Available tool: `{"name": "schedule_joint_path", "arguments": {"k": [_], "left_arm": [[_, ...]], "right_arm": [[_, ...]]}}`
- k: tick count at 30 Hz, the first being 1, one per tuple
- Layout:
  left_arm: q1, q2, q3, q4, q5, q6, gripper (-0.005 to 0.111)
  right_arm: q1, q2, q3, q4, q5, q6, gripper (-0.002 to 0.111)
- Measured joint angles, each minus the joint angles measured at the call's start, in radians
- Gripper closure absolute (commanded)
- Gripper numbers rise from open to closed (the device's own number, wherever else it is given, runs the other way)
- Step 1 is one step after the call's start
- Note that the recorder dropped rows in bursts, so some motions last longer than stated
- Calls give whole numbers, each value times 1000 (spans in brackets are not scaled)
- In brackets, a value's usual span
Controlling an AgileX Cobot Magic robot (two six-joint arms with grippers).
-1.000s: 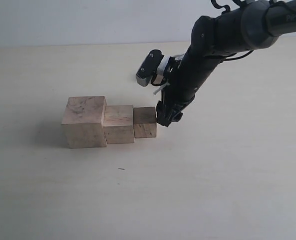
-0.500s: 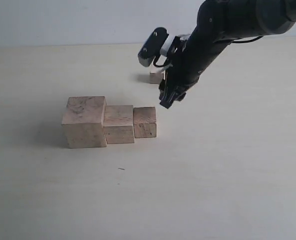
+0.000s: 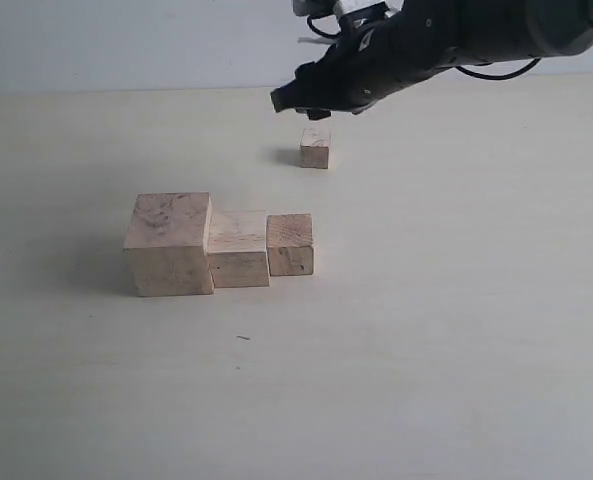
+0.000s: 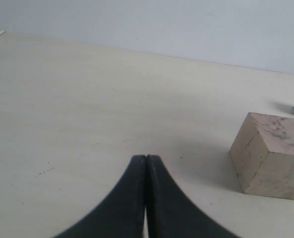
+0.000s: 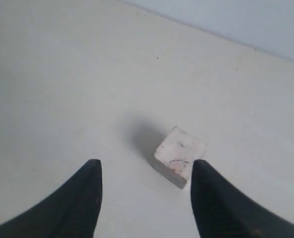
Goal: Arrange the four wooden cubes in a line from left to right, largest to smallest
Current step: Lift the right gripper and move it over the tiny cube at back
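At the table front: three wooden cubes touching in a row, largest cube, second cube, third cube. Farther, at 12 o'clock from the third: smallest cube, alone. Just above it: right gripper, spread wide, empty; nearer arm. Left gripper: pressed closed, empty.

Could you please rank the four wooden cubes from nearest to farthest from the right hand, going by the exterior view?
1. smallest cube: stands alone, close to the right hand.
2. third-largest cube: right end of the row.
3. second-largest cube: middle of the row.
4. largest cube: left end of the row.
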Motion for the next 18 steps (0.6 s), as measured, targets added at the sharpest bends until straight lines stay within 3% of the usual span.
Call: {"name": "schedule_joint_path", "arguments": {"k": [8,12,18], "left_arm": [[0,0,0,0,0,0,107],[0,0,0,0,0,0,107],[0,0,0,0,0,0,107]], "right_arm": [[0,93,-202,0,126,221,57],[0,174,-348,-98,260,403,56],[0,281,-520,-215,466,513,34]]}}
